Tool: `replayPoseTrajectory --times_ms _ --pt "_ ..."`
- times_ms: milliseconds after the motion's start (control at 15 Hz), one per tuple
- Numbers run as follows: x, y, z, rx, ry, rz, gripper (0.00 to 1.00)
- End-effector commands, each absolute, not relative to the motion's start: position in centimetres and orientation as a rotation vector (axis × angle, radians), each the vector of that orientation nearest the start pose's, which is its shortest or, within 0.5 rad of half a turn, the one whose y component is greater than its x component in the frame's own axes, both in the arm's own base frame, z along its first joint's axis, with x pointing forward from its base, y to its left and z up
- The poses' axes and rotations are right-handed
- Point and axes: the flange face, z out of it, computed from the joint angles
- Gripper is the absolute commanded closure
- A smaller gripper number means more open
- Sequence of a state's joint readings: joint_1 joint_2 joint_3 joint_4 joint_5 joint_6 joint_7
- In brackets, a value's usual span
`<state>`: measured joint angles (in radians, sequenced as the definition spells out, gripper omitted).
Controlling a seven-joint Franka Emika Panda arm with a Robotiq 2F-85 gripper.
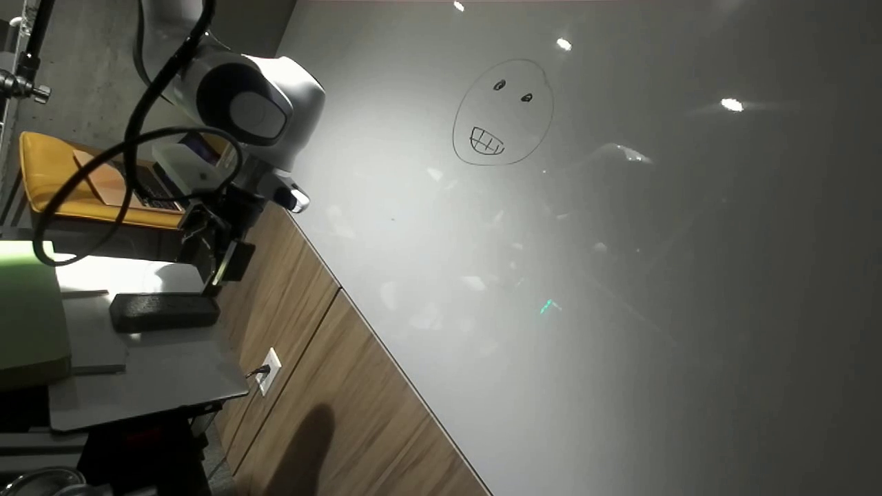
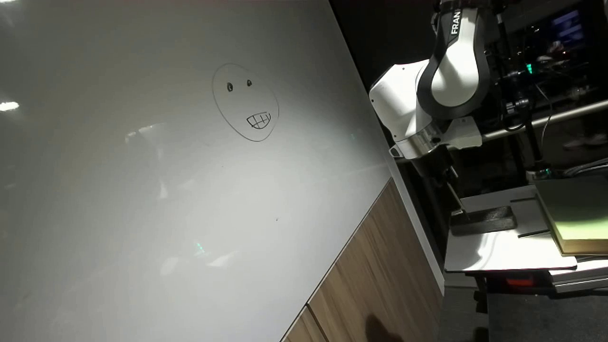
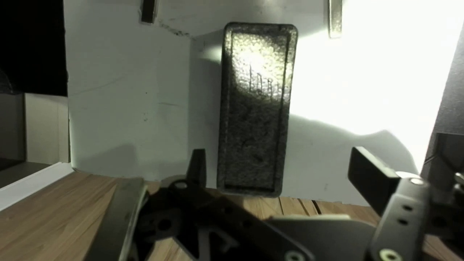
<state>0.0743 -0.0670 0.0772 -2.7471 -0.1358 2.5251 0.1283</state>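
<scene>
Spread wide, the pincer (image 3: 278, 165) hangs at one end of the eraser (image 3: 255, 108), which lies on the worktop (image 3: 123, 119), long axis stretching away, roughly square to the line joining the fingers (image 3: 369, 181)

Both exterior views, tilted, share the whiteboard (image 1: 592, 241); the wrist view closely faces a block (image 3: 255, 112).

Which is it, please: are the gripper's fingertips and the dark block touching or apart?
Apart: the wrist view shows pale surface between the dark block and the fingertips on either side.
</scene>
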Motion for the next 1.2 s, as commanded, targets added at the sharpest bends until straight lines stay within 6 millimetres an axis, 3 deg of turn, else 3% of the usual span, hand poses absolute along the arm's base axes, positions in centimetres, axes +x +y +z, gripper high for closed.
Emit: replayPoseTrajectory --times_ms 0,400,533,867,933,1133 --pt "37.0 4.7 22.0 -3.226 -0.222 0.28 0.0" --pt "36.4 4.2 20.1 -3.223 -0.213 0.335 0.0" --pt "36.3 3.9 19.6 -3.223 -0.215 0.35 0.26" --pt "36.2 2.9 18.6 -3.224 -0.209 0.372 0.65" --pt "36.3 2.7 18.6 -3.226 -0.202 0.364 0.71" --pt "36.9 2.4 20.0 -3.231 -0.195 0.306 0.72"
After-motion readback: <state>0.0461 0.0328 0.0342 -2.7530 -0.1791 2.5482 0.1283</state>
